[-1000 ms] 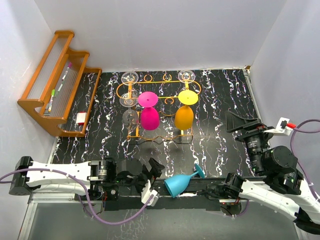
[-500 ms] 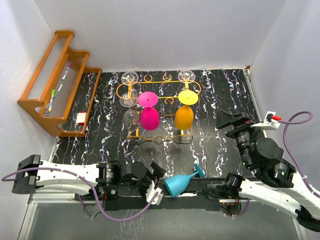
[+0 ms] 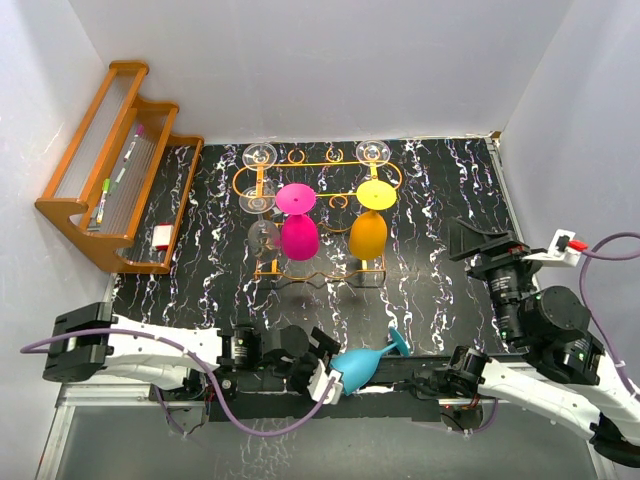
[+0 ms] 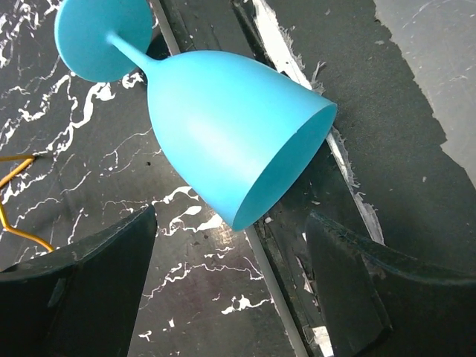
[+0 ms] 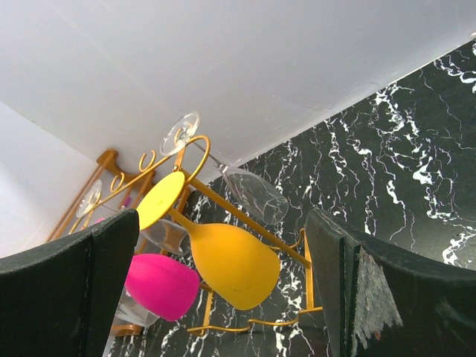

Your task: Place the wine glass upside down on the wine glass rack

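Worktop (image 3: 200, 260): black sheet with white marble veining, closed in by pale walls at 9, 12 and 3 o'clock.
Wine glass (image 3: 358, 366): opaque blue, lying on its side at the worktop's 6 o'clock edge, across a seam in the sheet. Its foot points toward 2 o'clock and its open mouth toward 8 o'clock.
Wine glass rack (image 3: 330, 163): thin orange wire frame toward 12 o'clock of the worktop, well apart from the blue glass.
On the rack: a pink glass (image 3: 298, 235) and a yellow glass (image 3: 367, 232) hang bowl-down, side by side. Clear glasses (image 3: 259, 155) sit at its 9 o'clock side and far corners.
Left pincer (image 3: 325, 363): released, fingers spread wide at the blue glass's mouth. In the wrist view the rim lies between the two tips, apart from both.
Right pincer (image 3: 483, 243): released, nothing between its fingers, raised at 3 o'clock of the worktop and facing the rack.
Wooden shelf (image 3: 110, 160): stepped, orange-brown, against the 9 o'clock wall.
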`<state>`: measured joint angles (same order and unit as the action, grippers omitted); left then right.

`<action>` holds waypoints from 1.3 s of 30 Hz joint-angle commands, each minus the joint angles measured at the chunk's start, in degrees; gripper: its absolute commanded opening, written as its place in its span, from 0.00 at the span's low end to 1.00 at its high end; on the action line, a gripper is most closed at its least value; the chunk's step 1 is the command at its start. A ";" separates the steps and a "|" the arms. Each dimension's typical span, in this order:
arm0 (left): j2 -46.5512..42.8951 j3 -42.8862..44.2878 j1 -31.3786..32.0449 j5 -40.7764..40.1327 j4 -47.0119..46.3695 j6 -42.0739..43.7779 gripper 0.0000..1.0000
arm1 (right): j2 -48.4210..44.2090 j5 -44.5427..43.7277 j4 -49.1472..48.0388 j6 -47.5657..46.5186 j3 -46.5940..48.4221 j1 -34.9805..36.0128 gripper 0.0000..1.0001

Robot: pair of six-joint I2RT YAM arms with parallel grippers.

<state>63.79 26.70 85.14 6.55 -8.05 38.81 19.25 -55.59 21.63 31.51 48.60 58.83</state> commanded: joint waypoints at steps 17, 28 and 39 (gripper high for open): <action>5.00 2.33 -1.78 -2.55 -7.88 -3.96 0.58 | -3.28 -2.15 -2.64 -0.94 -2.01 0.20 0.98; 2.10 -3.28 -1.83 -3.90 -14.07 -3.11 0.27 | -1.67 -2.38 -2.65 0.21 -2.02 0.18 0.98; 2.30 -7.16 -1.80 -4.56 -22.82 -2.98 0.37 | -1.86 -2.13 -2.60 0.75 -2.63 0.21 0.98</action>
<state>67.29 20.47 83.46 1.85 -25.41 36.18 17.08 -57.12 20.80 31.66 46.22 58.83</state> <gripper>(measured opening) 0.325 0.985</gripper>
